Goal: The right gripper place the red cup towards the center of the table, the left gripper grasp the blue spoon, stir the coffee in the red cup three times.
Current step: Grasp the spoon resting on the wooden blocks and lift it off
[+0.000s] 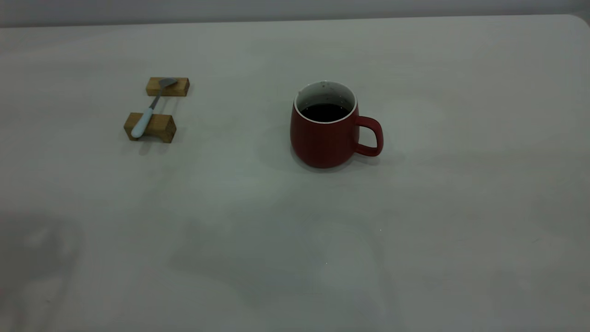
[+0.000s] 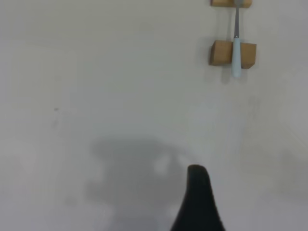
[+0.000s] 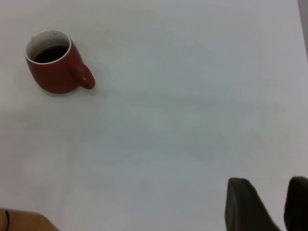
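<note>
Cup (image 1: 325, 138) stands upright on the surface (image 1: 415, 240), roughly mid-width, handle (image 1: 371, 136) pointing to the exterior view's right. Coffee (image 1: 325, 112) sits well below the white rim. I read it as glazed ceramic: rigid, heavy for its size with the liquid in it, slick on the outside, chips if knocked. It sits flat, so it should stay planted, but any tilt or jerk sloshes the coffee. Best hold, I'd say, is across the handle loop or low on the body; keep it level and move slowly.

Spoon (image 1: 148, 113) is well left of the cup, bridged across two wooden blocks (image 1: 150, 127), bowl on the far block, pale-blue handle over the near one and poking past it. Looks light, stiff and thin; the smooth handle may be slippery. I'd pinch the grey metal neck in the raised span between the blocks, where there's clearance underneath. A nudge could roll it off.

Right pincer (image 3: 269, 207): two dark fingers show at the edge of the right wrist view with a gap between them, so I call it parted, holding nothing. The cup is far from it, well apart across bare surface, handle on the side facing the pincer.

Left pincer (image 2: 197, 202): only one dark finger tip is in the left wrist view, so I cannot tell its opening. The spoon and blocks are well ahead of it, off to one side, nothing in between.

Neither arm shows in the exterior view. Both grasps not yet started.
</note>
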